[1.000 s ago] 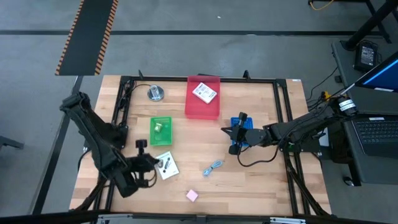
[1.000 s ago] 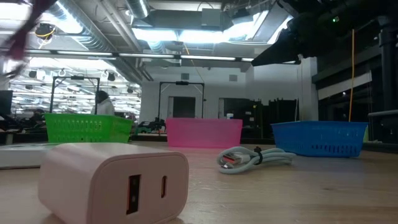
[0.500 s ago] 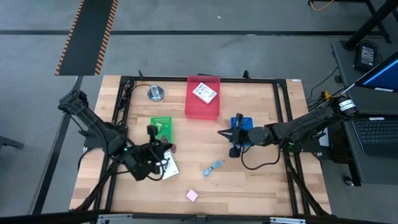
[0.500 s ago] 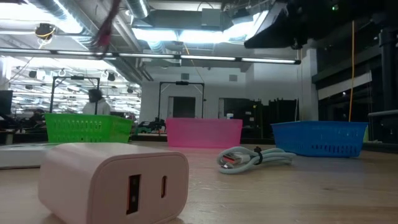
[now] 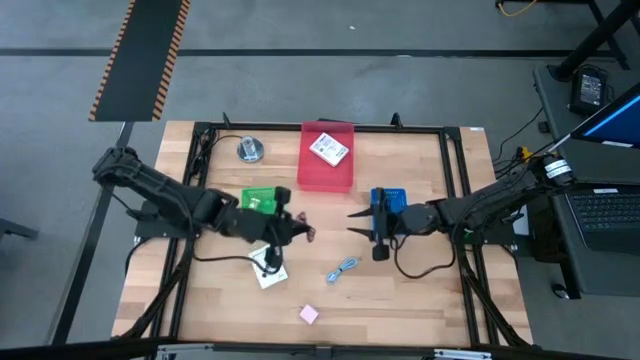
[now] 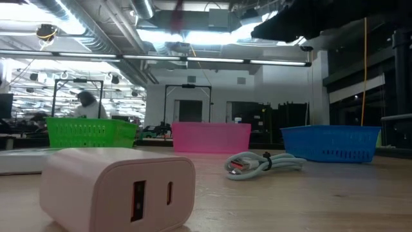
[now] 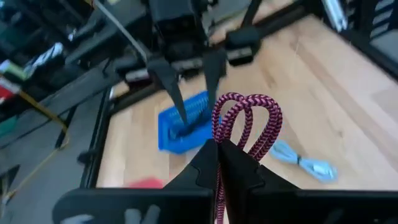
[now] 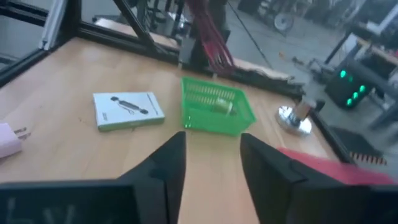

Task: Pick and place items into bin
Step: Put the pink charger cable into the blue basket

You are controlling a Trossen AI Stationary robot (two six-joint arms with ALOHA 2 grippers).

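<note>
The left gripper (image 7: 217, 149), fingers clamped on a looped maroon braided cable (image 7: 245, 118), carries it above the middle of the wooden table (image 5: 420, 290), so the step in hand is bringing it to the right gripper for a handover. The right gripper (image 5: 362, 222) stands with fingers apart beside the blue plastic basket (image 5: 392, 198) (it holds nothing). Next the right gripper must close on the cable; the table's middle offers free room.

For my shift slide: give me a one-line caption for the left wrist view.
Left gripper shut on looped maroon cable, facing the open right gripper above the blue bin.
</note>
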